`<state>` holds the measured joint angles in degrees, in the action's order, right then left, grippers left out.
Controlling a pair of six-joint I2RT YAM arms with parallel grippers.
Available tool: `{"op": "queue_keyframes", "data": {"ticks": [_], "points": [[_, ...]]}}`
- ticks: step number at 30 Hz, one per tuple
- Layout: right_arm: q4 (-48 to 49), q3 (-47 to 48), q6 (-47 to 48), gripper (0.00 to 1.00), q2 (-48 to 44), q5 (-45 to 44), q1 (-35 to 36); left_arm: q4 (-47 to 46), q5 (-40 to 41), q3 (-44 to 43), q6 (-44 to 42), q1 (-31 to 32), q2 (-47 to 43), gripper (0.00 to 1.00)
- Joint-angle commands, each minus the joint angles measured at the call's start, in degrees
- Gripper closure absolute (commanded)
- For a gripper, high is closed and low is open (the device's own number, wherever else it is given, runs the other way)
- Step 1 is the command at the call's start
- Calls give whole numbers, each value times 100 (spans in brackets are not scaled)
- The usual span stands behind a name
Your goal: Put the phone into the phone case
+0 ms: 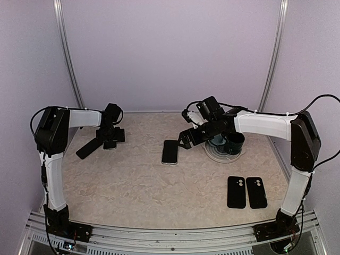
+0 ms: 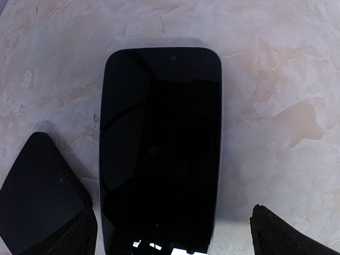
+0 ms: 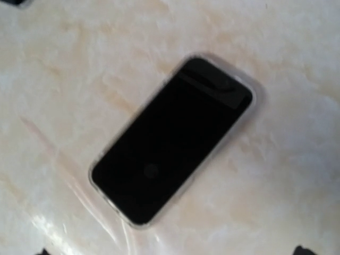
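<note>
On the top camera I see the left pincer [image 1: 110, 138] low over a black glossy phone [image 1: 112, 143] at the far left of the beige marbled counter [image 1: 138, 186]. I cannot tell its jaw gap from this angle. A second dark flat slab [image 1: 88, 149] lies tilted just beside that phone, nearer the left edge. Mid-counter lies a black phone with a pale rim [image 1: 170, 152], screen up. The right pincer [image 1: 187, 139] hovers just beside its far right corner. Behind that arm stands a round pale base carrying dark cylinders [image 1: 226, 149]. Near the right front, two black phone cases with camera cut-outs [image 1: 236, 192] lie side by side, well apart from every phone. Any marking on them is too small for me to read.

On the left wrist camera, the left pincer [image 2: 178, 241] is spread wide, with one black fingertip [image 2: 74, 236] on either side of the black glossy phone [image 2: 159, 143]. That phone lies flat, screen up and dark, with its camera dot at the far end. The dark slab [image 2: 37, 196] sits at the lower left, beside the left fingertip. I cannot tell whether it is a phone or a case.

The right wrist picture is blurred. The pale-rimmed phone [image 3: 172, 141] lies diagonally on the counter, screen dark, with nothing legible. Only the fingertips [image 3: 300, 249] show, at the bottom corners and far apart, so the right pincer [image 3: 170, 252] is wide and holds nothing.
</note>
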<state>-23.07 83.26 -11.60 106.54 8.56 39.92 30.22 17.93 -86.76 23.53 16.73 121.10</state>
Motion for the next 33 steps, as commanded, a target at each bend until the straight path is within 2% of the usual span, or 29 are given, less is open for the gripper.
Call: {"op": "queue_keyframes", "data": {"ticks": [1,10,21,28,33], "points": [[72,-165,49,1,-126,-52,76,125,17,-140,99,-110,197,1],[76,-170,47,1,-65,-34,103,-89,-363,130,31,-250,243,3],[0,-195,71,1,-110,-145,99,-345,-1040,489,-147,-256,68,35],[-21,-280,63,1,-224,-219,103,-359,-1172,1223,-15,24,-286,37],[-78,-373,62,1,-374,-335,111,-360,-1186,2055,208,739,-769,37]]}}
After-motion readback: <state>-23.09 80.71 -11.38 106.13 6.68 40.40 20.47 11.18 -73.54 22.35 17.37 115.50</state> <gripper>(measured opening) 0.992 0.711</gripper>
